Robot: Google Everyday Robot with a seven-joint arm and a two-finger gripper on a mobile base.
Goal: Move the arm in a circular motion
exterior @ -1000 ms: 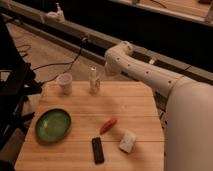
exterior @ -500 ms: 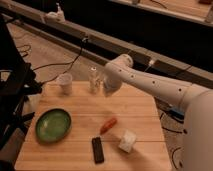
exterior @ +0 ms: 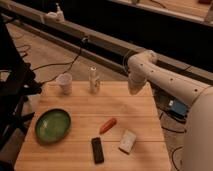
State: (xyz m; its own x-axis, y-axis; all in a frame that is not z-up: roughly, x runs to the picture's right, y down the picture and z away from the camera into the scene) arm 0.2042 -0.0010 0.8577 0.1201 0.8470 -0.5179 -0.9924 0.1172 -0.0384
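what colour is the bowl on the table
Green bowl, camera view; the hand hangs by the table's far edge.

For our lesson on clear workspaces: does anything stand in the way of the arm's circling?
Nothing visible does. The arm hangs its shut claw above the far edge of the table. The nearest thing, a small bottle, stands apart from it, beside the white cup.

Cutting off the arm (exterior: 170, 82) at the right edge. Hiding the gripper behind the arm's downturned end by the far edge of the table (exterior: 135, 107). Blurring the small bottle (exterior: 93, 80) and pale block (exterior: 127, 141) slightly.
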